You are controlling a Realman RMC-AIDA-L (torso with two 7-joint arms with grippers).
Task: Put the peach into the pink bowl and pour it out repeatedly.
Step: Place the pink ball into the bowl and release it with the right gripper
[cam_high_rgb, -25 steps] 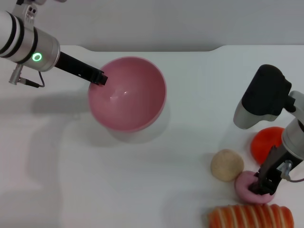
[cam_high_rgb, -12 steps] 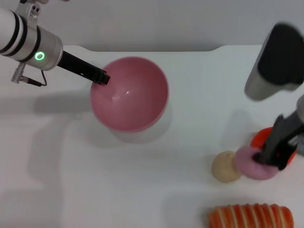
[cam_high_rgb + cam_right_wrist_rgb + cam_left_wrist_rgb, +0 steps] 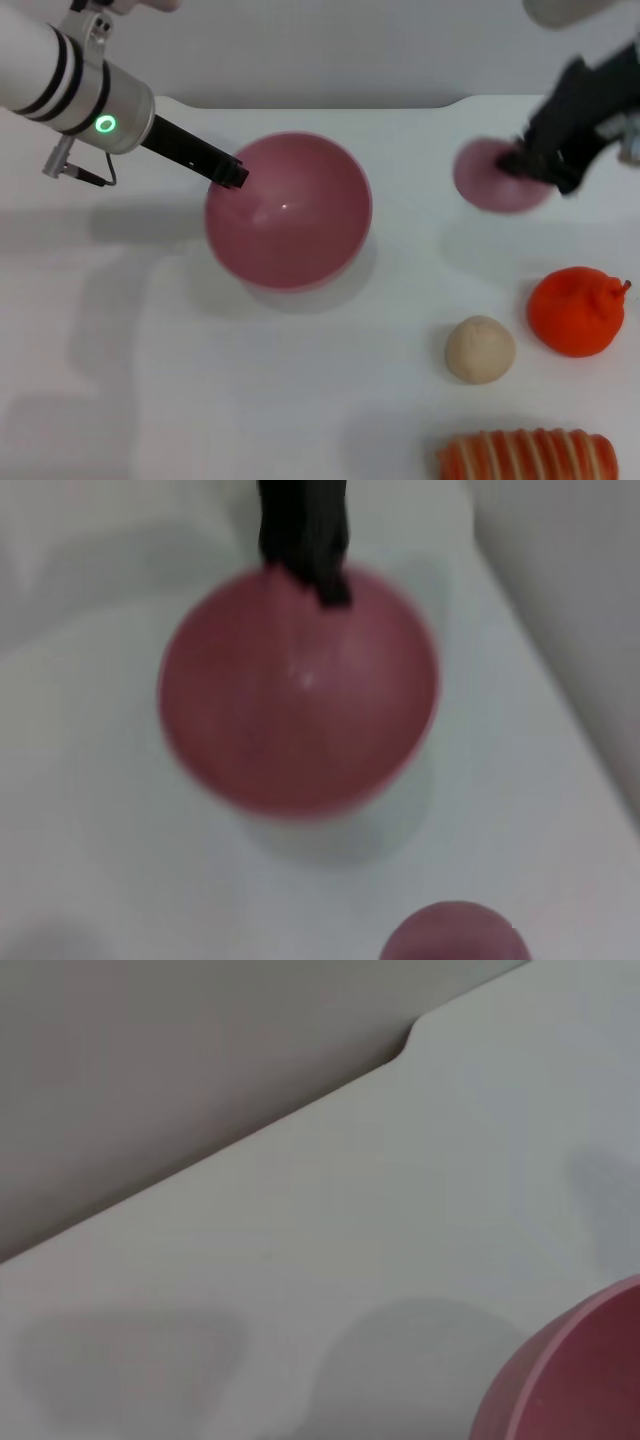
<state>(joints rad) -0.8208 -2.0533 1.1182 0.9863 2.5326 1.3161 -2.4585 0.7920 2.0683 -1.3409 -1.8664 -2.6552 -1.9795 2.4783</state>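
Note:
The pink bowl [image 3: 288,210] stands upright on the white table, left of the middle, with nothing inside it. My left gripper [image 3: 230,175] is shut on the bowl's far-left rim. In the right wrist view the bowl [image 3: 300,685] shows with that same left gripper [image 3: 305,540] at its rim. Only a slice of the bowl's wall [image 3: 580,1380] appears in the left wrist view. The peach [image 3: 492,178] hangs above the table at the far right, to the right of the bowl, with my right gripper [image 3: 520,160] shut on it. The peach [image 3: 450,938] also shows in the right wrist view.
An orange-red lumpy fruit [image 3: 575,312], a beige ball [image 3: 480,348] and an orange-and-white striped item [image 3: 530,457] lie at the front right. The table's far edge [image 3: 450,103] has a step in it behind the bowl.
My right gripper has lifted the peach from beside the beige ball and carried it up and toward the far side. The bowl and my left gripper have shifted slightly right.

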